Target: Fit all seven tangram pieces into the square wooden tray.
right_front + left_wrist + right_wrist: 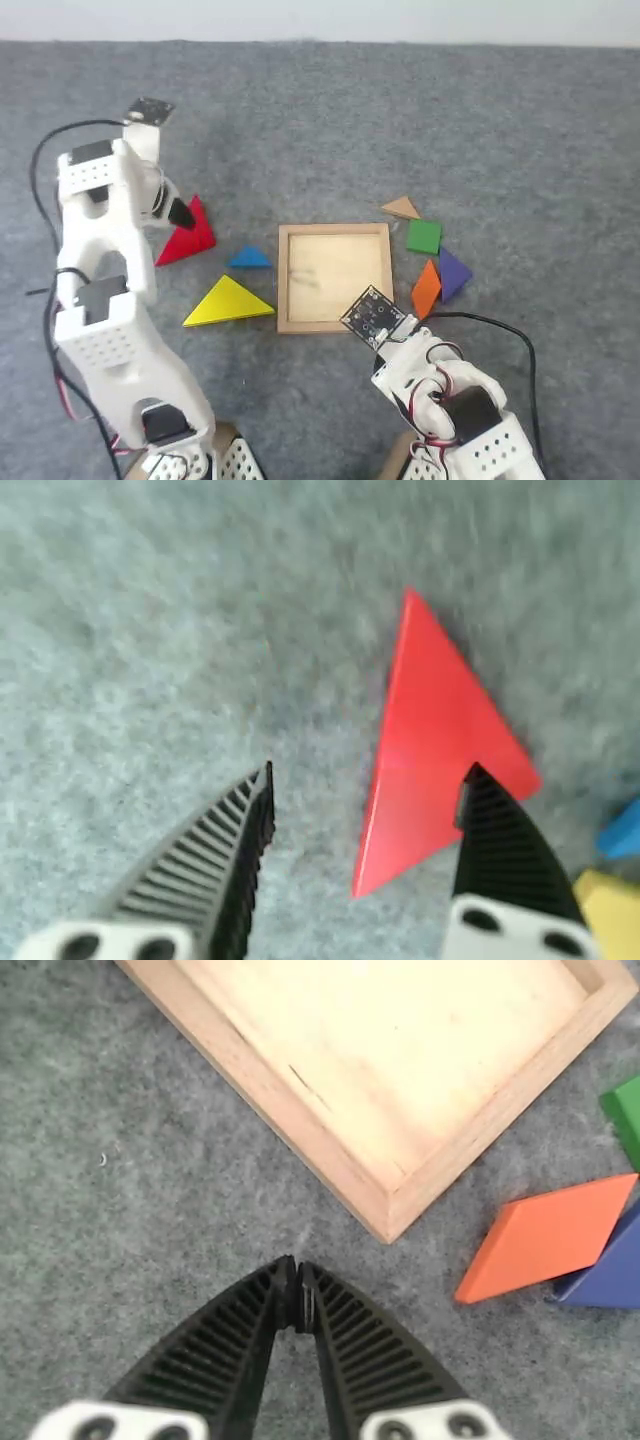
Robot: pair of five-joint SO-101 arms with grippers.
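The square wooden tray (284,280) lies flat in the middle of the grey, felt-covered worktop (500,130), and nothing is in it; all seven pieces lie on the felt around it.

On the left arm's side of the tray, the red triangle (190,235) is farthest out. The small blue triangle (249,258) is just beside the tray's rim, and the big yellow triangle (228,302) points one corner at the tray, close to the rim.

The left gripper (370,770) hangs over the red triangle with its jaws spread wide. One finger is above the piece's edge and the other is above bare felt. It holds nothing.

On the tray's other side is a tight cluster. The tan triangle (401,207) is off the far corner and the green square (423,237) is just beside the rim. The orange parallelogram (426,288) is near the rim, with the purple triangle (453,273) against its outer edge.

The right gripper (295,1265) is pinched closed and empty. It sits low over the felt just off the tray's near corner on that side, with the orange piece close by.
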